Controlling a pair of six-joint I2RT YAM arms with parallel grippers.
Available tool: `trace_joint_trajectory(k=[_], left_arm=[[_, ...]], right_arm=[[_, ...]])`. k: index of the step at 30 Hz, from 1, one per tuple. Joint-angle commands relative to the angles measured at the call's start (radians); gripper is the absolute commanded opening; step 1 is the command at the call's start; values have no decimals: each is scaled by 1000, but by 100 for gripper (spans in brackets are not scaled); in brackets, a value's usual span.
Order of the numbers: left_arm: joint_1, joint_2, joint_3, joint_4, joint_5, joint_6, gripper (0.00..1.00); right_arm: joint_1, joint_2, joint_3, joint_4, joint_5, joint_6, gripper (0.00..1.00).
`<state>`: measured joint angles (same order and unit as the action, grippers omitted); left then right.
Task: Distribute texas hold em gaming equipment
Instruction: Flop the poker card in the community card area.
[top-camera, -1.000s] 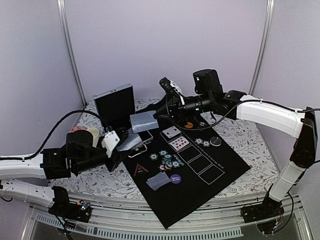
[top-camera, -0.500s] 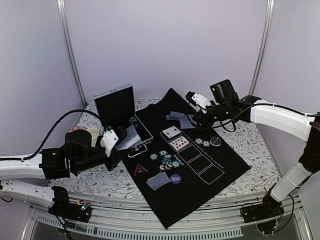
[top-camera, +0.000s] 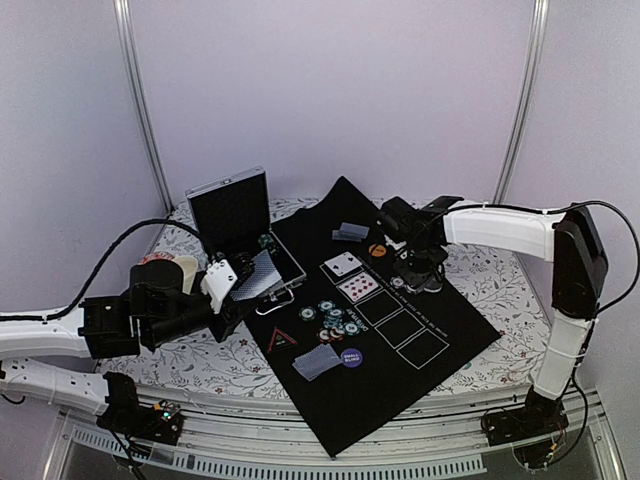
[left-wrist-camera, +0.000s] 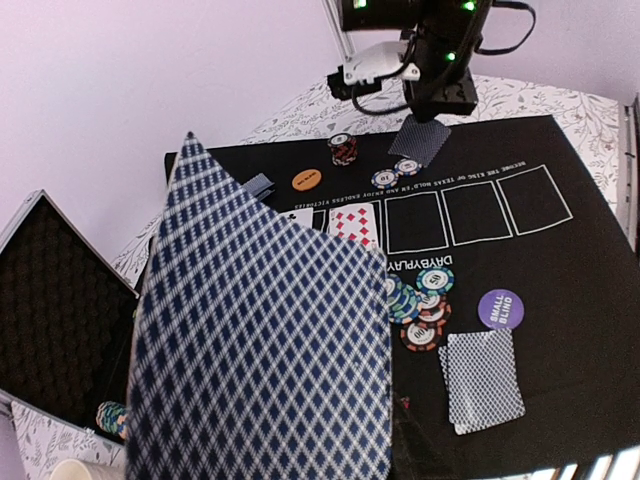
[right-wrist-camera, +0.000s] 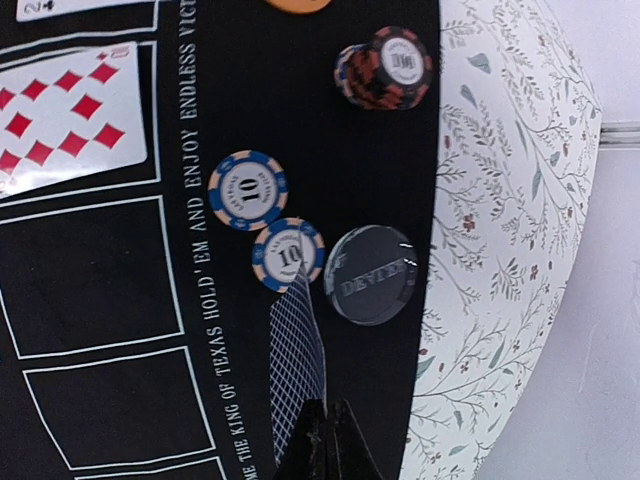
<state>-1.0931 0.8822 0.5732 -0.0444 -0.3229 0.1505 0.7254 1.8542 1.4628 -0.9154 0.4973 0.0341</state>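
Pinching a thin card (right-wrist-camera: 298, 370) edge-on, your right gripper (right-wrist-camera: 325, 440) hangs near the mat (right-wrist-camera: 100, 330) edge. The DEALER button (right-wrist-camera: 370, 275) lies at its 12 o'clock and the "10" chips (right-wrist-camera: 247, 190) at 11. Your left gripper (top-camera: 242, 288) clamps a diamond-backed card (left-wrist-camera: 260, 340) that blocks much of its wrist view. The SMALL BLIND button (left-wrist-camera: 498, 307) shows at that card's 3 o'clock.

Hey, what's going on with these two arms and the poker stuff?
They're laying out a Texas hold'em game. The left gripper, jaws shut, holds a blue-backed card by the open case. The right gripper holds a second card over the mat, next to the dealer button and two blue chips. Two face-up cards fill the mat's first boxes; three are empty.
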Motion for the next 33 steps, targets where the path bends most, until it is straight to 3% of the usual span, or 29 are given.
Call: trace_joint_trajectory(k=[1,9,17,33], left_arm=[[-9,-3,11,10,4,6,34],[-9,-21,6,2,3,-2,34],[-10,-22,3,1,2,-1,34],[-10,-42,1,-9,-1,-2,34]], right_arm=[[76,118,77,-120,62,105,2],[139,270,205,-128,-141,93,2],[130,313,231,-77,-317,120,2],[62,341,269,-84,-407,232,2]])
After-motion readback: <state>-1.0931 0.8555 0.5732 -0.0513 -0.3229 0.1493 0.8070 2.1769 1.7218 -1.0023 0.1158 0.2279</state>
